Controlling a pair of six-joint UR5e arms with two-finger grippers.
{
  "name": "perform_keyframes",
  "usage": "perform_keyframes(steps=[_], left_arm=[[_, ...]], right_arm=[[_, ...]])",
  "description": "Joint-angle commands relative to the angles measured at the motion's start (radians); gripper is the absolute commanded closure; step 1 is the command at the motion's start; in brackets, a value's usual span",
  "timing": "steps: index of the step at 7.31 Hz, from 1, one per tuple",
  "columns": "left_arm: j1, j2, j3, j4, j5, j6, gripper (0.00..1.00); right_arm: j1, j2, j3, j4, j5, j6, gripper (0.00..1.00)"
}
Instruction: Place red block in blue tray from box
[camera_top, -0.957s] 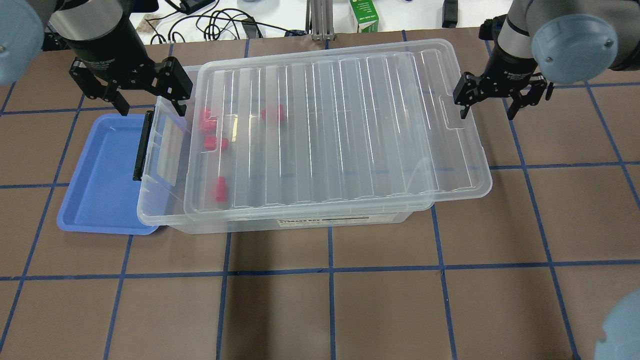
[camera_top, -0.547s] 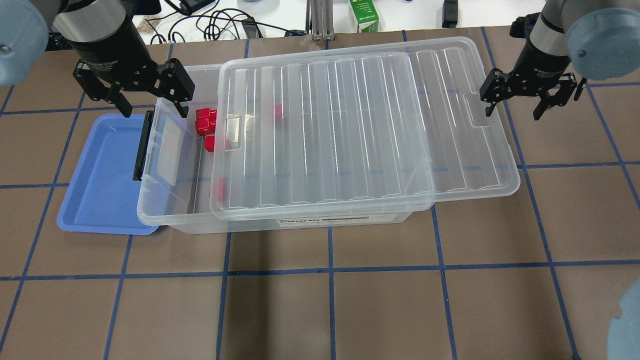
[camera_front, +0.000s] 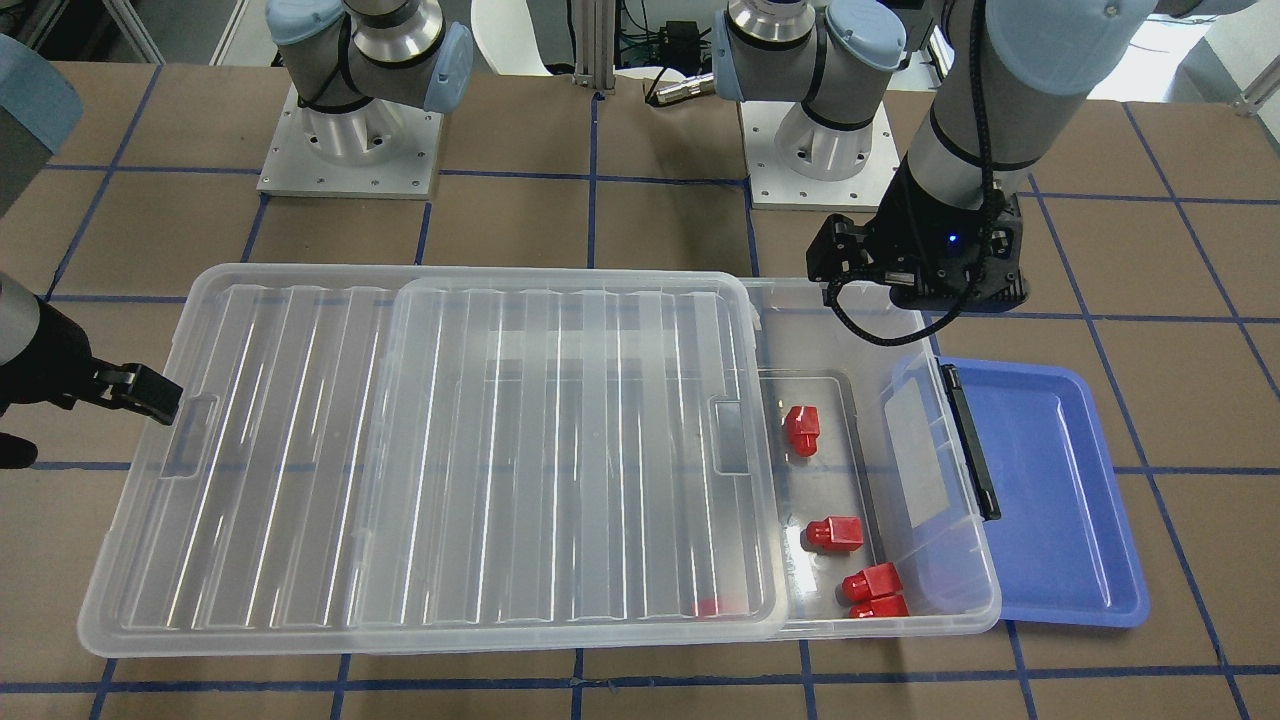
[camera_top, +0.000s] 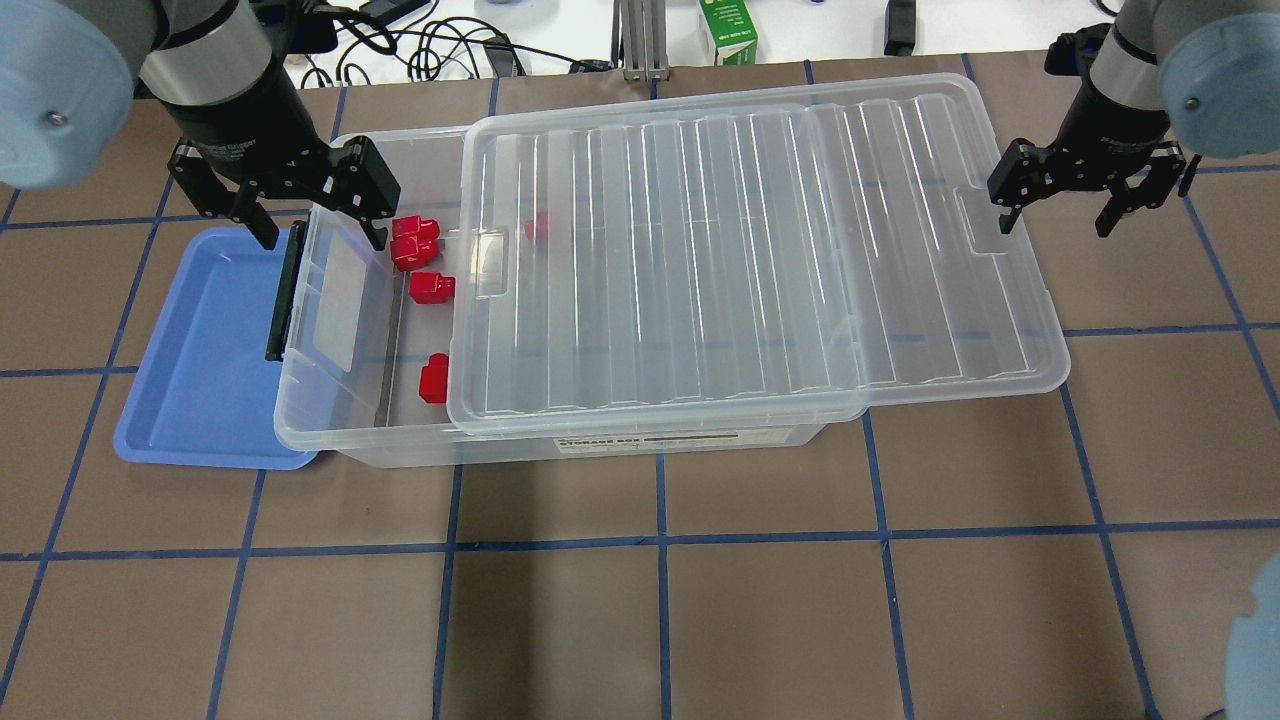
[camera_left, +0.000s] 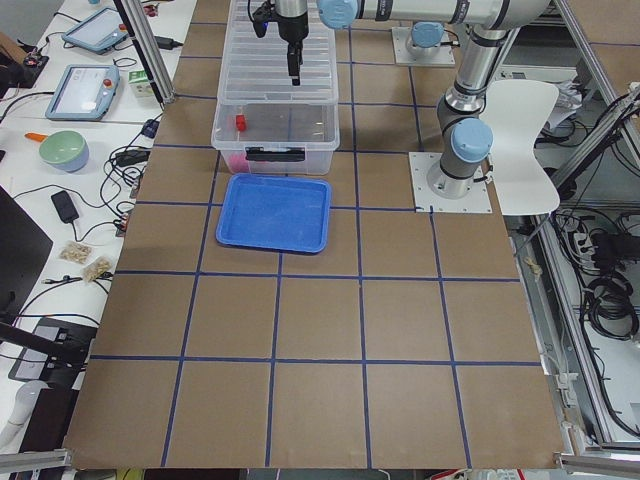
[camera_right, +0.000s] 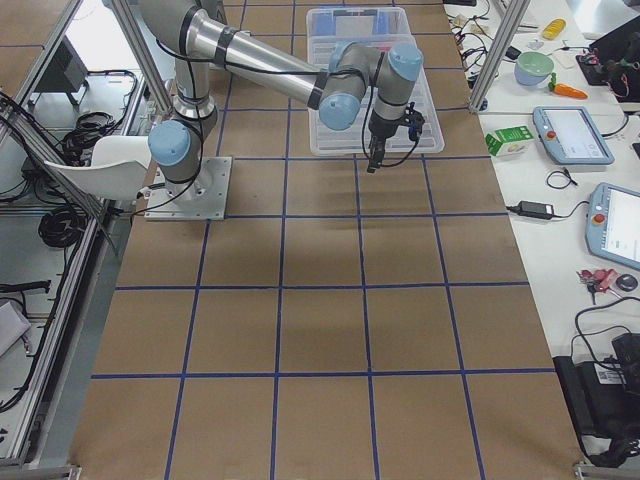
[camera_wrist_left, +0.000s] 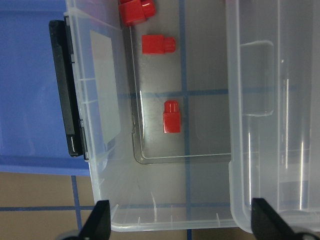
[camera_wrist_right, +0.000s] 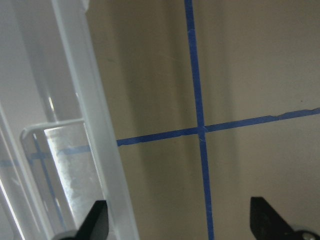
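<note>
The clear box (camera_top: 330, 425) has its ribbed lid (camera_top: 760, 250) slid toward my right, leaving the latch end open. Several red blocks lie there: two at the far corner (camera_top: 414, 240), one (camera_top: 432, 288), one (camera_top: 434, 377), and one under the lid (camera_top: 538, 228). The blue tray (camera_top: 200, 350) sits against the latch end and holds no blocks. My left gripper (camera_top: 320, 228) is open and empty above the box's far latch corner; its wrist view shows a block (camera_wrist_left: 171, 116) below. My right gripper (camera_top: 1056, 215) is open, one finger at the lid's right edge.
The black latch bar (camera_top: 285, 295) and raised flap stand between the tray and the blocks. A green carton (camera_top: 728, 32) and cables lie beyond the table's far edge. The lid overhangs the box on my right side.
The lid has slid further to my right, uncovering more red blocks. My right gripper moved right with its edge. My left gripper moved down slightly.
</note>
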Motion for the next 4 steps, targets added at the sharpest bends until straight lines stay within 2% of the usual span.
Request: perform_keyframes(steps=[1,4], left_arm=[[0.001,-0.002,-0.125,0.148,-0.002,0.007,0.0],[0.001,-0.024,-0.286,0.341,-0.003,0.013,0.0]], right_arm=[[-0.032,0.0,0.0,-0.006,-0.018,-0.051,0.0],[-0.034,0.0,-0.014,-0.013,-0.047,-0.06,0.0]])
